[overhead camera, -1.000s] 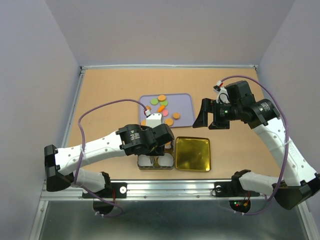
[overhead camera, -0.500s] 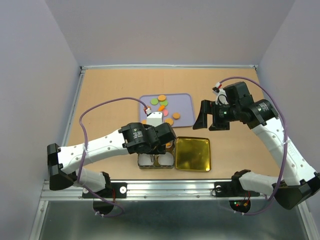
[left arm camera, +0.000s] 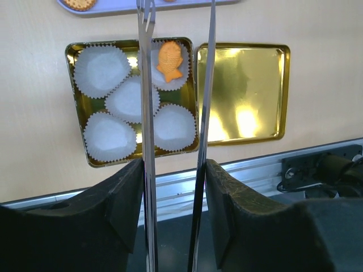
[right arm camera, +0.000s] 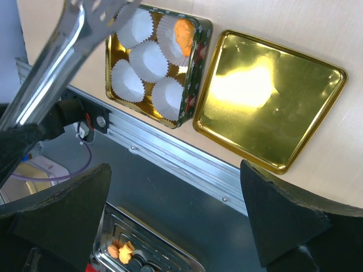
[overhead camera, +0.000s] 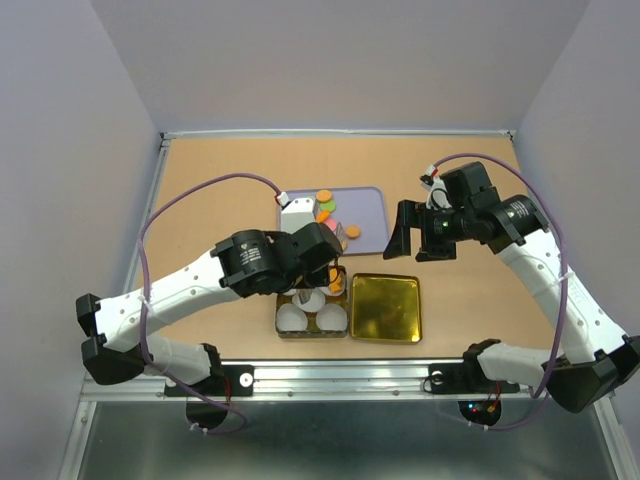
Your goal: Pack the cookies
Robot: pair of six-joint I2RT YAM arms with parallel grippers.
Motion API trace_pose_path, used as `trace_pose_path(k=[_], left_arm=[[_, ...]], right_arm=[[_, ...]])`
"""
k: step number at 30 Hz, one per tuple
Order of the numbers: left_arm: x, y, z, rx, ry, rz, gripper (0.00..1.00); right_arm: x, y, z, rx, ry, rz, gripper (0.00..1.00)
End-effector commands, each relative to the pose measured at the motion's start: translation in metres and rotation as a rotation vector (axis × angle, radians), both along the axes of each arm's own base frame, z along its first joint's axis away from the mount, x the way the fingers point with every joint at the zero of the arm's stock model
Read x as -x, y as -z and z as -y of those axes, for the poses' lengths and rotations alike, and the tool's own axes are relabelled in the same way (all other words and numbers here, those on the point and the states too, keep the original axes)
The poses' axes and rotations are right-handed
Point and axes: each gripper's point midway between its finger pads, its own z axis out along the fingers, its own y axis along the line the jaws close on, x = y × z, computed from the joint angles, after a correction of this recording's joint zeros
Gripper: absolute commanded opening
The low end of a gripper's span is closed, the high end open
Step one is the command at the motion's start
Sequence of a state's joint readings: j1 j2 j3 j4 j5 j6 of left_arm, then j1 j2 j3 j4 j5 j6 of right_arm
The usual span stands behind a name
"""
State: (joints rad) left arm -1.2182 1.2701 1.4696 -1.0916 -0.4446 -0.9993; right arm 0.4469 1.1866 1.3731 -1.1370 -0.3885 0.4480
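Several round orange, green and pink cookies (overhead camera: 327, 206) lie on a purple tray (overhead camera: 368, 203). An orange fish-shaped cookie (left arm camera: 169, 59) sits in the far right paper cup of the open tin (left arm camera: 76, 107), also seen in the top view (overhead camera: 334, 283) and the right wrist view (right arm camera: 184, 34). The other white cups (left arm camera: 127, 99) are empty. My left gripper (left arm camera: 173, 175) holds metal tongs (left arm camera: 148, 113). In the top view it (overhead camera: 318, 265) hovers between tray and tin. The tong tips stand apart and hold nothing. My right gripper (right arm camera: 176, 187) (overhead camera: 420, 238) is open and empty, right of the tray.
The gold tin lid (overhead camera: 387, 307) lies upturned right of the tin (overhead camera: 282, 328), near the metal rail (overhead camera: 340, 375) at the table's front edge. A metal tray (right arm camera: 122, 252) with a few cookies sits below the table edge. Grey walls enclose the table.
My left gripper with the tongs has risen and drawn back from over the tin toward the tray, uncovering the cups. My right gripper has stayed in place.
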Motion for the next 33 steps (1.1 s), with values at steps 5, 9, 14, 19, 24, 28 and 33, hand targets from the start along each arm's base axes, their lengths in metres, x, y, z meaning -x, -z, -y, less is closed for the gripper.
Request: trace_pose_path(k=[5,9,14,19,24,28,33], left_arm=[[-0.069,0.009,-0.022,-0.110,-0.070,0.033,0.57],[-0.102,0.020,-0.028,-0.161,-0.053,0.035,0.57],[-0.127,0.031,-0.024,-0.223,0.005,0.033,0.56],[-0.149,0.039,-0.007,-0.250,0.067,0.038,0.56],[-0.167,0.048,0.003,-0.273,0.096,0.031,0.56],[-0.175,0.055,0.006,-0.303,0.120,0.019,0.57],[-0.182,0.068,0.005,-0.340,0.135,-0.002,0.56]], right_arm=[[-0.012,-0.008,-0.001,0.012,0.001,0.066,1.00],[-0.016,-0.012,0.004,0.044,0.014,0.088,1.00],[-0.021,-0.017,0.014,0.092,0.041,0.121,1.00],[-0.026,-0.015,0.021,0.137,0.065,0.129,1.00],[-0.029,-0.013,0.024,0.163,0.076,0.127,1.00],[-0.030,-0.010,0.025,0.175,0.079,0.123,1.00],[-0.032,-0.006,0.027,0.193,0.081,0.116,1.00]])
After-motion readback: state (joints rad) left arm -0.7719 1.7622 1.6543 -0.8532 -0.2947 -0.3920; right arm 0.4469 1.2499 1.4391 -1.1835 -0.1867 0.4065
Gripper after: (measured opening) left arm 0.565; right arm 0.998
